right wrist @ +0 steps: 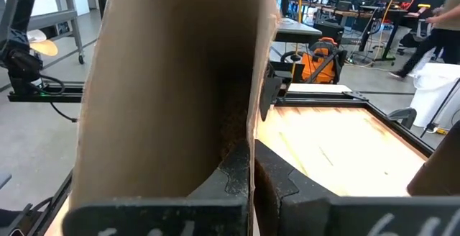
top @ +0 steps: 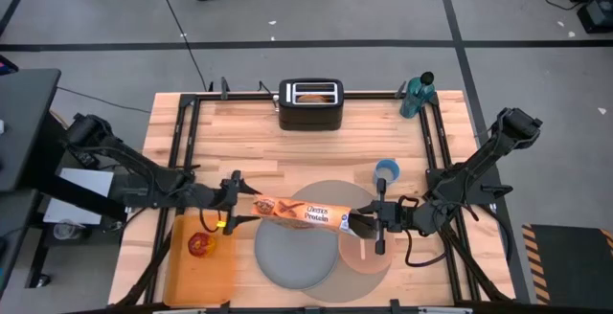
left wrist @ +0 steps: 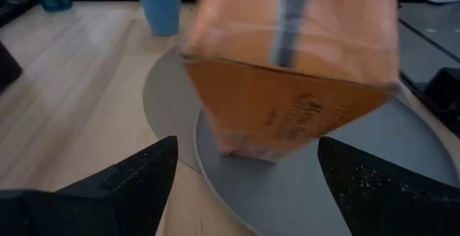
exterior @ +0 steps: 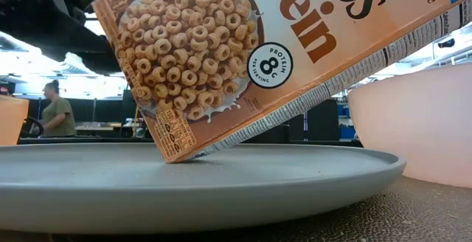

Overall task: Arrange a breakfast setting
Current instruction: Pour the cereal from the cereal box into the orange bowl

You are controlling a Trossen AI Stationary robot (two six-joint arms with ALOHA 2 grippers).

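Note:
An orange cereal box [top: 303,213] lies slanted between my two grippers, over the grey plate [top: 287,261] and the round grey-tan placemat [top: 330,191]. In the low view the box's lower corner [exterior: 171,156] rests on the plate [exterior: 221,179]. My right gripper [top: 362,223] is shut on the box's open top end. My left gripper [top: 238,209] is open just short of the box's closed bottom end [left wrist: 287,114], one finger on either side, touching nothing. The pink bowl [top: 369,255] stands at the plate's right. The red apple [top: 200,246] lies on the orange board. No loose cereal shows. My right gripper [right wrist: 253,170] pinches one cardboard wall of the box's open top end [right wrist: 248,106] between its two fingers, coming level from the table's right side. The box is tilted, with its top end raised and its bottom corner on the grey plate.
The black toaster [top: 311,104] with a bagel half stands at the far edge. A blue cup [top: 386,170] stands right of the placemat and a teal bottle [top: 416,95] at the far right. The orange board [top: 201,261] lies at the near left. A person [exterior: 55,109] stands in the room behind.

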